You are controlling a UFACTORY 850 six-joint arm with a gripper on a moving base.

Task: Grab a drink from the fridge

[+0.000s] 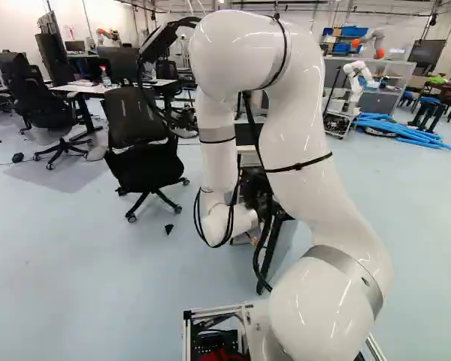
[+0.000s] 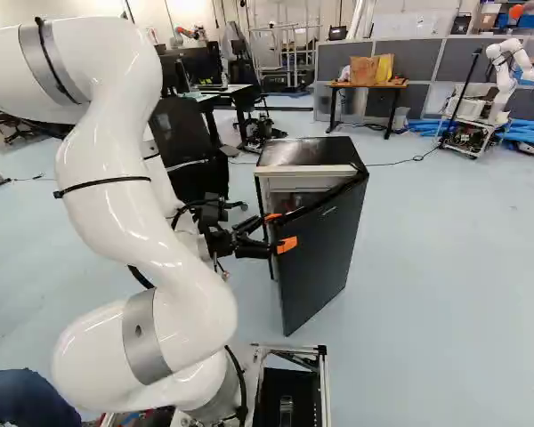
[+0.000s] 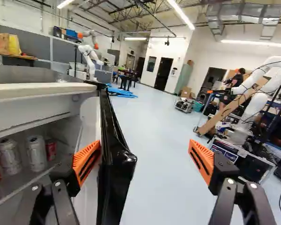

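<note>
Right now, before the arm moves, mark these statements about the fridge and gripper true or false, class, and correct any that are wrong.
1. The fridge door is fully closed. False: it stands ajar, and the inside of the fridge shows.
2. Drink cans stand inside the fridge. True.
3. The gripper holds a can. False: its fingers are spread, and no can is between them.
4. The edge of the fridge door lies between the two orange pads. True.
5. The outer face of the fridge door is white. False: it is black.
</note>
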